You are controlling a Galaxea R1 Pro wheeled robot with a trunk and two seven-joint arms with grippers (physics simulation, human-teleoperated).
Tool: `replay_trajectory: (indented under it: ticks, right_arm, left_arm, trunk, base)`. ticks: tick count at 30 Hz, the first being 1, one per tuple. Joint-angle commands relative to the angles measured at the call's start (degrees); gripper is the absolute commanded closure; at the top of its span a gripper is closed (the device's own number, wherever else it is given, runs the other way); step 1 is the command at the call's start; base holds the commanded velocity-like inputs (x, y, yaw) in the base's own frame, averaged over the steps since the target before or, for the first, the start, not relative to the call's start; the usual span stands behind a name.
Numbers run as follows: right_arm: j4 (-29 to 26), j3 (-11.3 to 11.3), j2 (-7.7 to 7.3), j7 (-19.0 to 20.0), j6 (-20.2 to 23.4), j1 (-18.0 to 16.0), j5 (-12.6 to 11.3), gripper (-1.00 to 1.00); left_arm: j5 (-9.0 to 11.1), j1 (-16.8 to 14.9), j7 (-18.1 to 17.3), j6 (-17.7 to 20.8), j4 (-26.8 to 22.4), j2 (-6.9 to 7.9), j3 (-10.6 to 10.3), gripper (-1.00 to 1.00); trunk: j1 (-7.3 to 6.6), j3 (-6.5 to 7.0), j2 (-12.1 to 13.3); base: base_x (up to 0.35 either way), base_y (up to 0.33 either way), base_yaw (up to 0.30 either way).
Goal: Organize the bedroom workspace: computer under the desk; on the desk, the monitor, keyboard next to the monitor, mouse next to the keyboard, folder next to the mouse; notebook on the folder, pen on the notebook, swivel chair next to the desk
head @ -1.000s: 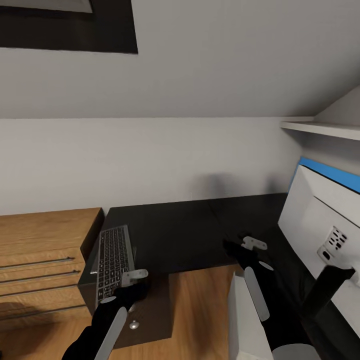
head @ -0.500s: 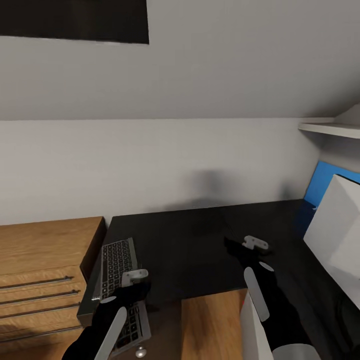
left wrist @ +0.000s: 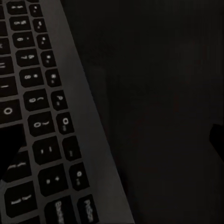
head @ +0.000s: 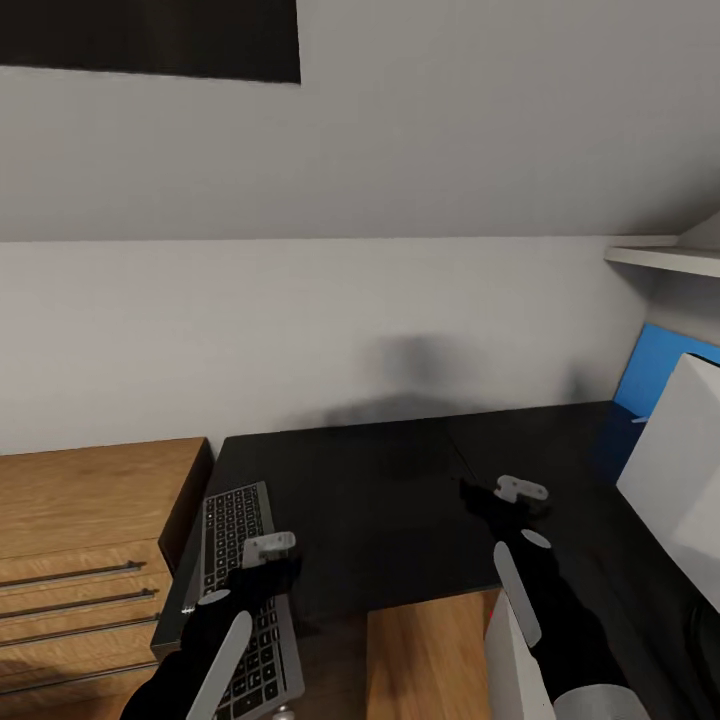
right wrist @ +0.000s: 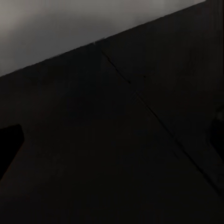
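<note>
Since half a second ago my view is shifting slightly; keyboard (head: 238, 590) is lying on tabletop (head: 400, 500) left end, overhanging the edge, under left tool (head: 268, 560). Right tool (head: 515, 495) is hovering over bare tabletop. Tool openings: cannot tell.

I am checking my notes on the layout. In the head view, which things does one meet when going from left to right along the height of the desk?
Wooden drawer unit → keyboard → bare top of the desk → right gripper → blue panel → white box.
</note>
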Motion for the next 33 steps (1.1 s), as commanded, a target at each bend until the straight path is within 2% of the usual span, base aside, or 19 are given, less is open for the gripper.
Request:
replay_trajectory:
  ticks: [1,2,3,4,7,9,10,11,14,20,27,33]
  right_arm:
    - [0.8,0.0,-0.26,-0.3,-0.4,-0.2,0.4,-1.00]
    - [1.7,-0.1,-0.48,-0.3,-1.0,-0.4,1.3,-1.00]
    - [6.1,-0.1,-1.14,-0.3,-3.2,-3.4,4.8,-1.00]
    - [9.1,-0.1,-1.38,-0.3,-4.1,-6.2,6.3,-1.00]
    - [15.5,-0.2,-2.17,-0.3,-5.1,-10.9,7.9,-1.00]
    - [27.0,-0.2,-4.38,-0.3,-7.4,-17.9,8.7,-1.00]
    - [30.1,-0.2,-4.86,-0.3,-8.3,-19.8,8.8,-1.00]
    - [45.3,-0.2,-6.39,-0.3,-14.1,-28.1,9.1,-1.00]
    - [55.3,-0.3,-6.67,-0.4,-17.6,-33.2,9.0,-1.00]
    - [60.7,-0.4,-5.85,-0.6,-17.4,-34.4,8.9,-1.00]
    - [61.3,-0.4,-6.00,-0.6,-15.5,-34.5,8.9,-1.00]
    - [61.3,-0.5,-6.31,-0.7,-15.4,-34.5,8.8,-1.00]
  left_arm:
    - [0.6,0.2,0.5,0.2,-0.5,0.01,-0.1,-1.00]
    - [0.6,0.5,0.5,0.1,-1.0,0.02,-0.1,-1.00]
    - [0.6,1.9,0.4,0.1,-3.7,0.02,-0.1,-1.00]
    - [0.6,2.7,0.4,0.1,-5.2,0.04,-0.1,-1.00]
    - [0.6,4.0,0.3,0.1,-7.4,0.09,-0.1,-1.00]
    - [0.6,5.5,0.2,0.1,-10.1,0.15,-0.1,-1.00]
    - [0.6,5.8,0.2,0.1,-10.6,0.16,-0.1,-1.00]
    - [0.6,6.9,0.2,0.1,-12.4,0.18,-0.2,-1.00]
    - [0.5,7.3,0.2,0.1,-12.9,0.19,-0.2,-1.00]
    - [0.5,7.4,0.4,0.1,-12.8,0.12,-0.2,-1.00]
    - [0.5,7.4,0.5,0.2,-12.7,0.08,-0.2,-1.00]
    - [0.5,7.4,0.5,0.2,-12.1,0.00,-0.3,-1.00]
  trunk:
    - [0.00,-0.07,0.0]
    - [0.00,-0.07,0.0]
    - [0.00,-0.07,0.0]
    - [0.00,-0.07,0.0]
    - [0.00,-0.07,0.0]
    - [0.00,-0.07,0.0]
    - [0.00,-0.07,0.0]
    - [0.00,-0.07,0.0]
    - [0.00,-0.07,0.0]
    - [0.00,-0.07,0.0]
    - [0.00,-0.07,0.0]
    - [0.00,-0.07,0.0]
  base:
    - [0.002,0.001,0.000]
    - [0.001,0.000,0.000]
    - [0.000,0.000,0.000]
    - [0.000,0.000,0.000]
    - [0.000,0.000,0.000]
    - [0.000,0.000,0.000]
    - [0.000,0.000,0.000]
    - [0.000,0.000,0.000]
    - [0.000,0.000,0.000]
    - [0.092,0.000,0.000]
    - [0.260,0.000,0.000]
    - [0.085,0.000,0.000]
